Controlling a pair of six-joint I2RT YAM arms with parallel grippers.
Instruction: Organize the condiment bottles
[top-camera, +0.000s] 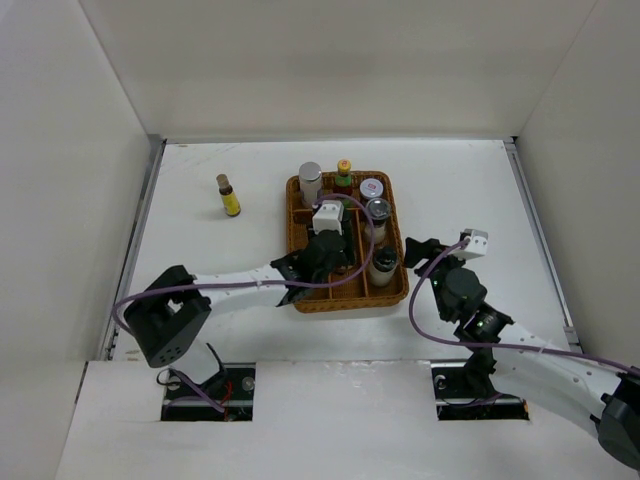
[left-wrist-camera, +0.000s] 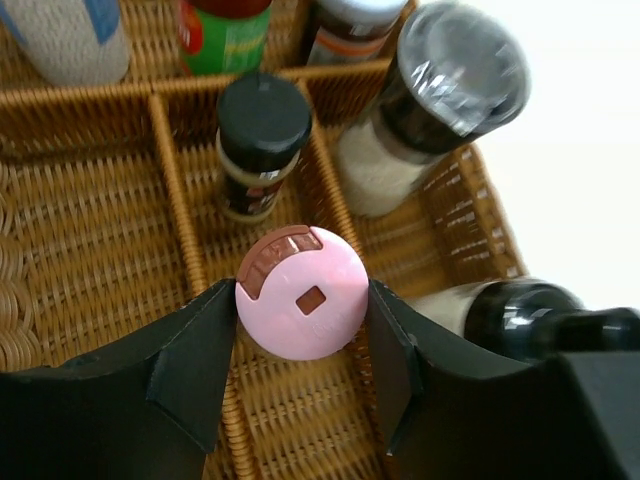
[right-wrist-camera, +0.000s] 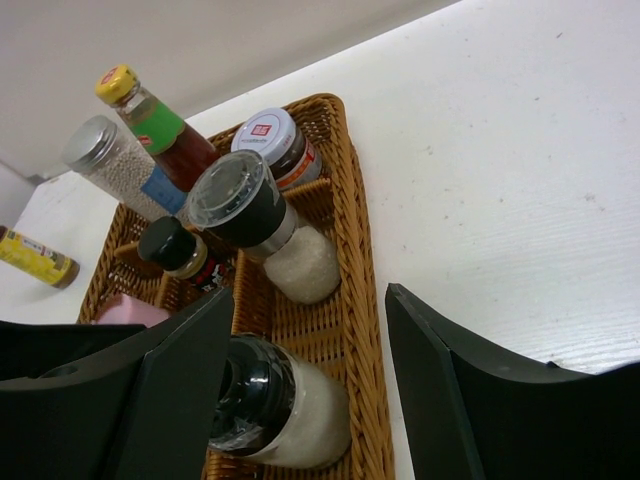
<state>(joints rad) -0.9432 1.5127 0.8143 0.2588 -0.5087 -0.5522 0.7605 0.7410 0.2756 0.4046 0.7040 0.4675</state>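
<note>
The pink-capped bottle (left-wrist-camera: 310, 270) shows only its round cap. Its body is hidden beneath the cap, and from above the left gripper (left-wrist-camera: 300, 300) covers it completely. It stands upright in a middle compartment of the basket (top-camera: 350, 303), long axis vertical and cap pointing up. The left gripper's fingers press on either side of the cap.

Seven bottles are in the basket:
- the pink-capped bottle
- a black-capped jar (left-wrist-camera: 262, 140) just behind it
- two salt grinders (right-wrist-camera: 255, 225) along the basket's right side
- a white-lidded jar (right-wrist-camera: 275, 145) in the far row
- a sauce bottle (right-wrist-camera: 150, 115) with a yellow cap in the far row
- a silver-lidded shaker (right-wrist-camera: 110, 160) in the far row

An eighth, the yellow bottle (top-camera: 229, 196), is on the table left of the basket. It appears upright and is cut off in the right wrist view.

The right gripper (right-wrist-camera: 310, 300) hangs just right of the basket, jaws apart and holding nothing.
</note>
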